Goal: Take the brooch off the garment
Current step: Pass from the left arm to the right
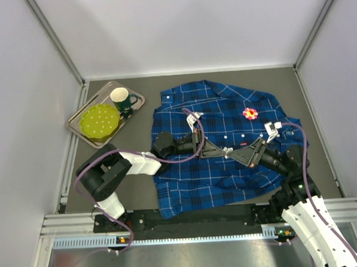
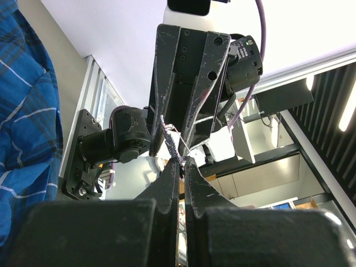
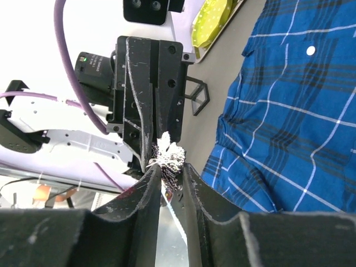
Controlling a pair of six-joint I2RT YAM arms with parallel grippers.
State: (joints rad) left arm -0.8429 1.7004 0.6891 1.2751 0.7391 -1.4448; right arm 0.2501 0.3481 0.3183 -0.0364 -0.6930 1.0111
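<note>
The blue plaid shirt (image 1: 193,183) lies spread flat on the dark table. It also shows in the left wrist view (image 2: 22,83) and the right wrist view (image 3: 289,111). My left gripper (image 1: 224,151) and right gripper (image 1: 236,156) meet tip to tip over the shirt's middle. Both are shut on one small sparkly white and dark brooch (image 3: 169,151), which looks like a thin dark strip in the left wrist view (image 2: 171,138). The left jaws (image 2: 181,162) are almost touching, and the right jaws (image 3: 171,168) stand slightly apart around it. A pink and yellow flower brooch (image 1: 250,113) sits on the shirt's upper right.
A metal tray (image 1: 76,128) at the back left holds a green plate (image 1: 99,121) and a dark green mug (image 1: 123,100). White walls and frame posts ring the table. A rail runs along the near edge by the arm bases.
</note>
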